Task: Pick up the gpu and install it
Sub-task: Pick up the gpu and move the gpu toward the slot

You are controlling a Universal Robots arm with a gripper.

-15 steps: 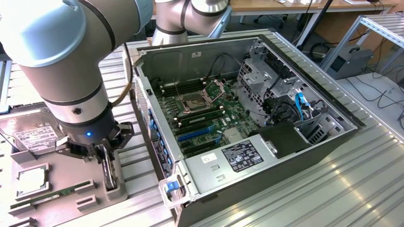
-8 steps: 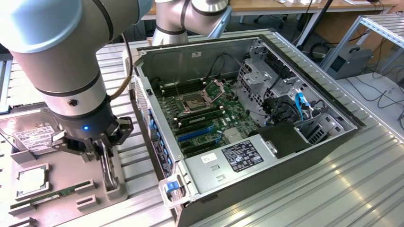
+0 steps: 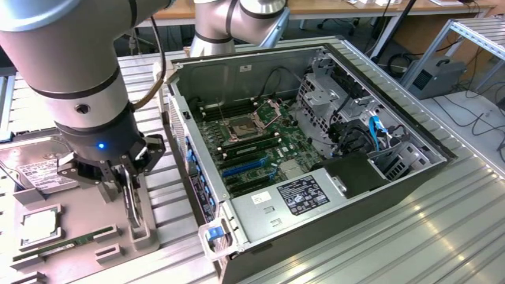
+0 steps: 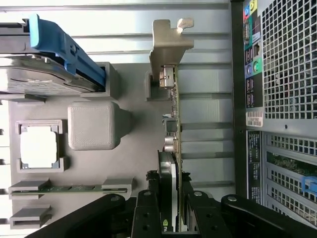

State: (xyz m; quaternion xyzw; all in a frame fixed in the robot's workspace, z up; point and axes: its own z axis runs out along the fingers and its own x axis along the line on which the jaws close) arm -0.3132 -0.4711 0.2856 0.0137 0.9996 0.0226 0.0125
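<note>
**Tool clamped on gpu at tray edge**

Tool [image 3: 126, 192] [image 4: 171, 213]: the black fingers [image 4: 148, 208] sit pressed against both faces of the gpu [image 3: 136, 216] [image 4: 174, 129] – clenched on it. Grip is on the bulky black part of the card.

The gpu stands upright on its long edge, seen edge-on from the wrist as a thin green board. A bent, matte silver metal bracket [image 4: 166, 42] is at the end far from the tool. The card is at the edge of the grey tray [image 3: 87, 216] [image 4: 133, 163] nearest the computer case [image 3: 229, 77] [image 4: 290, 59]. Its bracket end is beside a small grey slotted block. Cannot tell whether the card is seated in the tray or just clear of it.

Tray is matte grey plastic with blocky raised holders, and it lies on the ribbed aluminium counter [image 3: 394, 236] [image 4: 124, 25]. Also on the tray:
- hard drive [image 3: 35, 171] [image 4: 44, 82], silver with a white label, at the far edge from the case
- square metallic CPU [image 3: 39, 228] [image 4: 38, 146] in a framed pocket
- slim green RAM stick [image 3: 67, 244] [image 4: 69, 188], standing on its long edge – well apart from the gpu

The case lies open on its side, showing the green motherboard [image 3: 252, 154]. Its outer wall facing the tray is perforated metal.
</note>
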